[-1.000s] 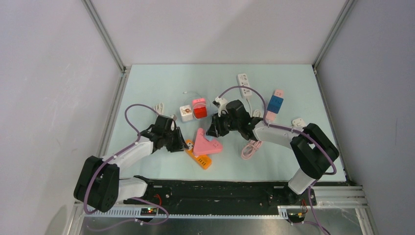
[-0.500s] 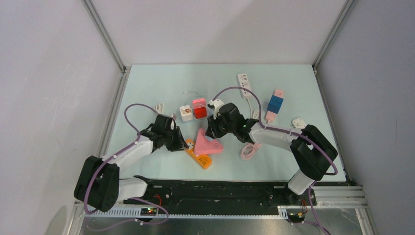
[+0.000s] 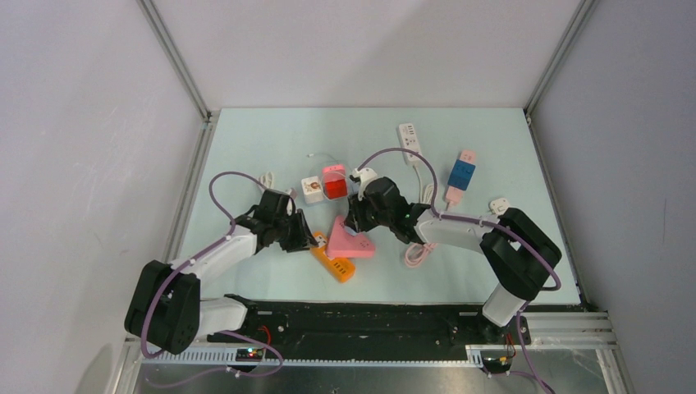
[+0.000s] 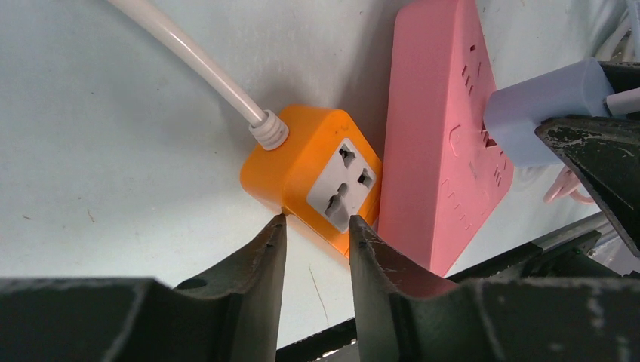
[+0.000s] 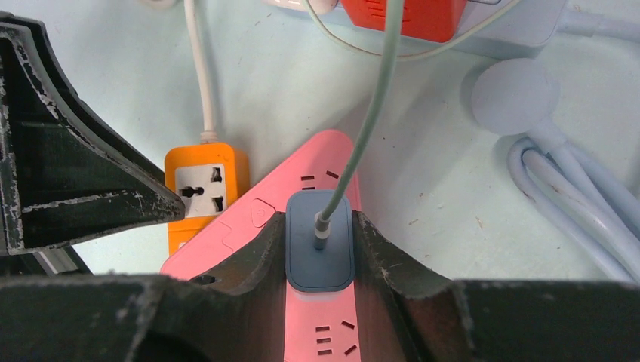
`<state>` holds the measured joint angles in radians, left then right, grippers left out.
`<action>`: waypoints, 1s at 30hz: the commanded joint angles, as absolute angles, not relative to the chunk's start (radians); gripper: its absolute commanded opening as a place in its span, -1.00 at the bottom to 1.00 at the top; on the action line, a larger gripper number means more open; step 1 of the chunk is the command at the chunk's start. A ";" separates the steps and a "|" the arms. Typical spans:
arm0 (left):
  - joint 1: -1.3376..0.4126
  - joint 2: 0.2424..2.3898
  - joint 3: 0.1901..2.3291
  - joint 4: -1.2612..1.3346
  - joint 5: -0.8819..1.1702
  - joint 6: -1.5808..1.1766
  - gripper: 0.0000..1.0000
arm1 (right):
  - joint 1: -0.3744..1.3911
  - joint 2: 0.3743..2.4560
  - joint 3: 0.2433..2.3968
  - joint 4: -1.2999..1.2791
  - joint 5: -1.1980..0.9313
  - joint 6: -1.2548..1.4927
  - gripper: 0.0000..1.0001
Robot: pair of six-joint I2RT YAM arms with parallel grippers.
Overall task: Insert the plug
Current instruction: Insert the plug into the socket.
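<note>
Right gripper [image 5: 317,220]: clamps blue-grey plastic plug [image 5: 318,265].
Left gripper [image 4: 317,224]: narrowly parted, empty.
Risk: tilted plug jams on pink triangular power strip [image 5: 321,320].

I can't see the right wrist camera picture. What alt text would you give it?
The right gripper clamps a blue-grey plug between its two dark fingers; the plug stands on a pink power strip, its pale green cable running up. Left lies an orange socket block with a white cord; a coiled pale cable lies at right.
</note>
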<state>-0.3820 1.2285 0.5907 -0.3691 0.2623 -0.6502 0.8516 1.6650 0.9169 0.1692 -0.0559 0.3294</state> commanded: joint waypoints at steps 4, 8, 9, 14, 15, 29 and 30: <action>-0.393 1.229 0.605 -0.346 0.308 -0.653 -0.21 | 0.886 1.660 0.750 0.235 -0.030 0.474 -1.00; -0.393 1.234 0.608 -0.345 0.311 -0.660 -0.22 | 0.906 1.615 0.700 0.279 0.044 0.484 -1.00; -0.393 1.234 0.610 -0.346 0.313 -0.663 -0.23 | 0.916 1.603 0.692 0.288 0.073 0.488 -1.00; -0.394 1.245 0.617 -0.347 0.312 -0.681 -0.27 | 0.951 1.586 0.650 0.343 0.173 0.517 -1.00; -0.395 1.246 0.619 -0.347 0.315 -0.684 -0.29 | 0.962 1.588 0.646 0.358 0.197 0.527 -1.00; -0.398 1.261 0.630 -0.343 0.359 -0.807 -0.43 | 1.087 1.637 0.597 0.445 0.455 0.614 -1.00; -0.398 1.260 0.630 -0.340 0.362 -0.821 -0.44 | 1.096 1.650 0.597 0.448 0.460 0.622 -1.00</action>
